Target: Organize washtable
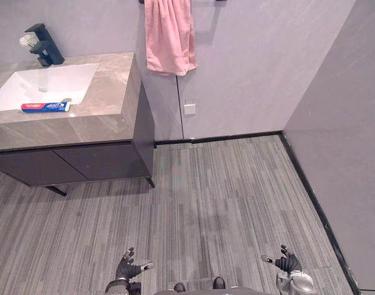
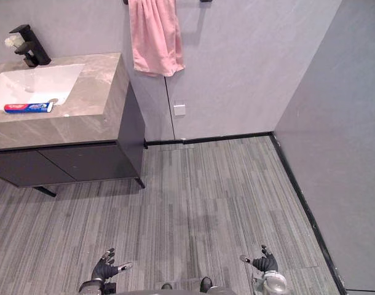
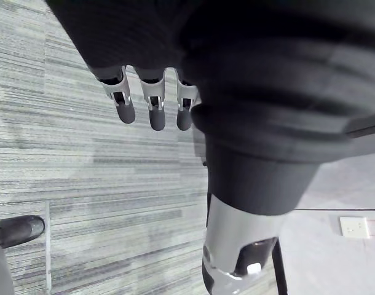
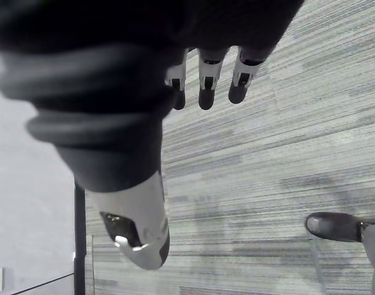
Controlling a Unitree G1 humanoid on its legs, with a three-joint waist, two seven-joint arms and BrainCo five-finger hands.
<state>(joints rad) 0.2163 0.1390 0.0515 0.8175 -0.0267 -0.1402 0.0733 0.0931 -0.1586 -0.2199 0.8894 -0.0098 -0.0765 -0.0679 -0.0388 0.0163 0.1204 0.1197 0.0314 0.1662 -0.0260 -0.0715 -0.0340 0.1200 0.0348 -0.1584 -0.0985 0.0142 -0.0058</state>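
Note:
A washtable [image 1: 83,126] with a grey stone top and dark cabinet stands at the far left. On its top lies a red and blue toothpaste tube [image 1: 45,107], at the front edge of the white sink [image 1: 46,83]. A black faucet [image 1: 45,46] stands behind the sink. My left hand [image 1: 127,268] hangs low over the floor, open and empty, far from the washtable. My right hand [image 1: 287,262] hangs at the lower right, also open and empty. In the wrist views the fingers [image 3: 152,107] of the left and the fingers [image 4: 206,83] of the right are straight over the floor.
A pink towel [image 1: 169,37] hangs on the wall right of the washtable. A white outlet [image 1: 189,108] sits low on that wall. A grey wall [image 1: 341,135] runs along the right side. Grey striped floor [image 1: 212,196] lies between me and the washtable.

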